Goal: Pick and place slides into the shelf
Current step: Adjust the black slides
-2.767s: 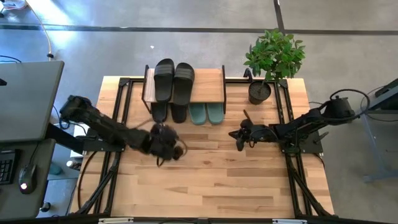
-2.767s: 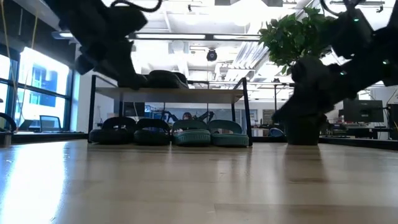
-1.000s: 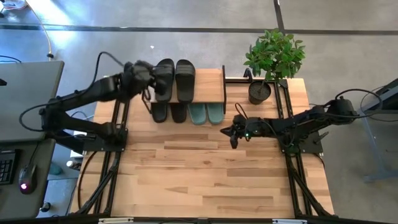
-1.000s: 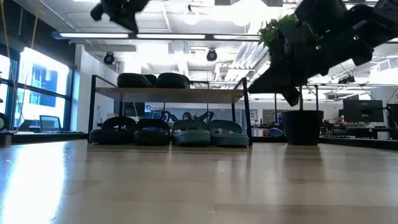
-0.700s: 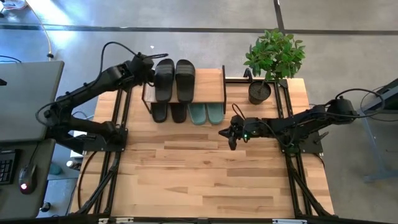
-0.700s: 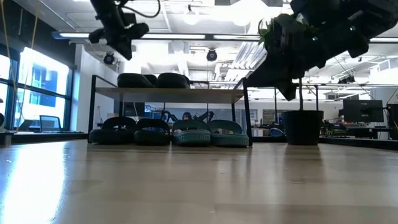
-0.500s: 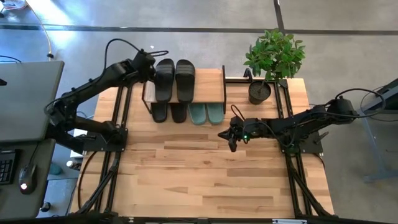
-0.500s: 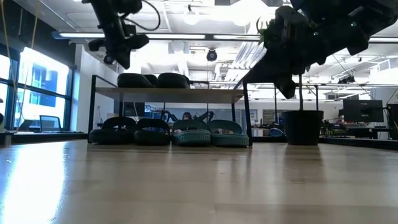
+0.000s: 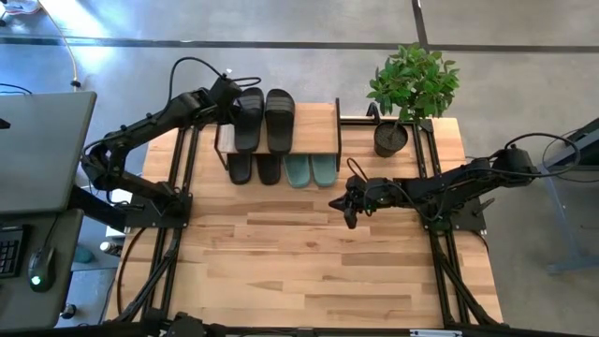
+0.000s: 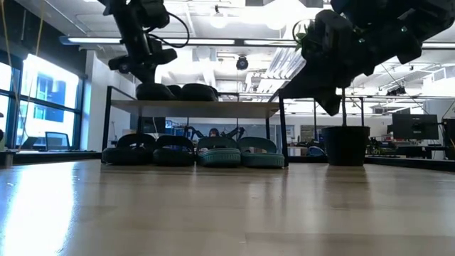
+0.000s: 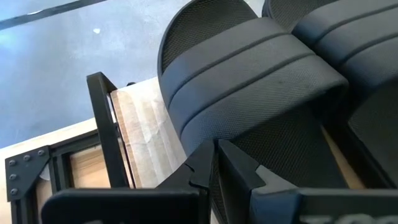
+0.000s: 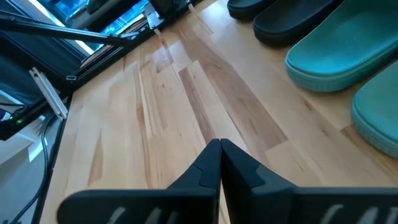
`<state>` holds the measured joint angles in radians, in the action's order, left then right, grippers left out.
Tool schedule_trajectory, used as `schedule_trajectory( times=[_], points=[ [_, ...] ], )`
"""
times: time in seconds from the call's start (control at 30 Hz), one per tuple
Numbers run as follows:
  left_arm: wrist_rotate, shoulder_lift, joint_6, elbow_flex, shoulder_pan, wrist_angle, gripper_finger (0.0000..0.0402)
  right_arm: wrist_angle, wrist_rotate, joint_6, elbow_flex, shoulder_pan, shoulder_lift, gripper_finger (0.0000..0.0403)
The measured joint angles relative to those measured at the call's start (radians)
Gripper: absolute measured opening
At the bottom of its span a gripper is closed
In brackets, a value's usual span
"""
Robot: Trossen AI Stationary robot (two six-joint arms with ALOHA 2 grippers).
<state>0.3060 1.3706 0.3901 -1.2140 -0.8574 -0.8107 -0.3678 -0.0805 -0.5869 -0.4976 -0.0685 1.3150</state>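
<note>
Left gripper (image 9: 227, 96) fingers pressed together, empty, nudging black slide (image 9: 248, 119) square on shelf (image 9: 316, 131); right gripper (image 9: 348, 201) fingers likewise pressed together, parked above worktop (image 9: 309, 262).

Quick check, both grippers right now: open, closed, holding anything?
Left gripper: closed, empty, at the left black slide on top of the shelf.
Right gripper: closed, empty, over the table before the green slides.

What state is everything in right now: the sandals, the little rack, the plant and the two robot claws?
black slides on top: one pair, lying side by side on the plank.
black slides below: one pair, under the plank.
green slides: one pair, under the plank, beside the black ones.
shelf: upright, right half of its top bare.
potted plant: upright.
left gripper: shut, at the top left slide.
right gripper: shut, empty, above the table.
</note>
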Motion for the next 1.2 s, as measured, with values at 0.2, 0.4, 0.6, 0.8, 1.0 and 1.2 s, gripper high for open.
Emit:
schedule_trajectory(
  times=[0.2, 0.4, 0.6, 0.8, 1.0, 1.2],
  points=[
    [0.000, 0.000, -0.005, 0.001, 0.000, 0.001, 0.0012, 0.027, 0.003, 0.001, 0.000, 0.000, 0.000, 0.0000],
    [-0.001, 0.000, -0.009, 0.001, 0.000, 0.001, 0.0012, 0.035, 0.003, 0.012, 0.001, 0.000, 0.000, 0.0000],
    [-0.029, 0.000, -0.017, 0.002, 0.000, 0.005, 0.0012, 0.036, 0.003, 0.024, 0.001, 0.000, 0.000, 0.0000],
    [-0.060, 0.000, -0.028, 0.002, 0.000, 0.006, 0.0012, 0.036, 0.002, 0.030, 0.001, 0.002, 0.000, 0.0000],
    [-0.082, -0.002, -0.031, 0.002, 0.022, 0.010, 0.0012, 0.037, -0.003, 0.031, 0.001, 0.003, 0.000, 0.0000],
    [-0.073, -0.007, -0.039, 0.003, 0.048, -0.010, 0.0012, 0.037, -0.006, 0.038, 0.001, 0.002, 0.000, 0.0000]
  ],
)
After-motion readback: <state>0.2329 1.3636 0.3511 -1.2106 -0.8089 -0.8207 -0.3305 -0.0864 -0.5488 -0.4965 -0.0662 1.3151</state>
